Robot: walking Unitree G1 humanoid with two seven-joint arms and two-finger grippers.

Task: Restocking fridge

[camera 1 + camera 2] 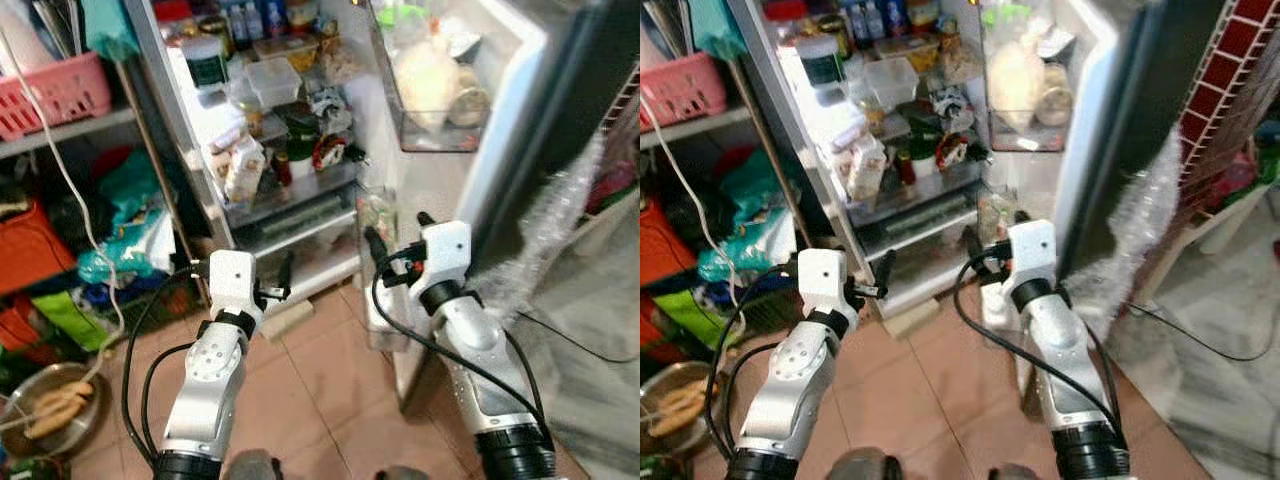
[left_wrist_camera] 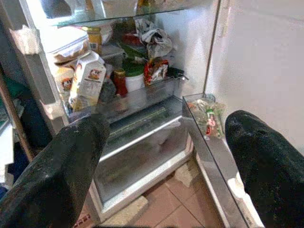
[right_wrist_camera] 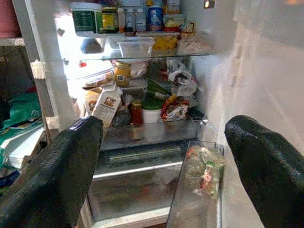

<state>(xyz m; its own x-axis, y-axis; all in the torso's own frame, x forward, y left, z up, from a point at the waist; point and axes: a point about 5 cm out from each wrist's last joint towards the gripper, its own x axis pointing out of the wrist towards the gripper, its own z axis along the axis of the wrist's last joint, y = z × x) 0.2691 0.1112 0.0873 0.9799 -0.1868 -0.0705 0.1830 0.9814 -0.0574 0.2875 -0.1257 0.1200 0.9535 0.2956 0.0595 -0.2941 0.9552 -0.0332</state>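
- Both sets of jaws stand apart with nothing between them.
- The left gripper point(image 1: 283, 280) and right gripper point(image 1: 396, 236) hover low, both pointed into the fridge point(image 1: 290, 215).
- The fridge stands open ahead, its door point(image 1: 500, 120) swung to the robot's right.
- On a crowded shelf, a carton point(image 3: 107, 105) leans tilted beside an upright red-capped bottle point(image 3: 136, 113).
- A bagged item point(image 3: 203, 170) lies in the lower door rack.

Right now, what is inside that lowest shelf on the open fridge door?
The lowest door shelf holds a clear plastic bag with something green and red inside. What the bag contains is too blurred to tell, and the shelf's front end is out of view.
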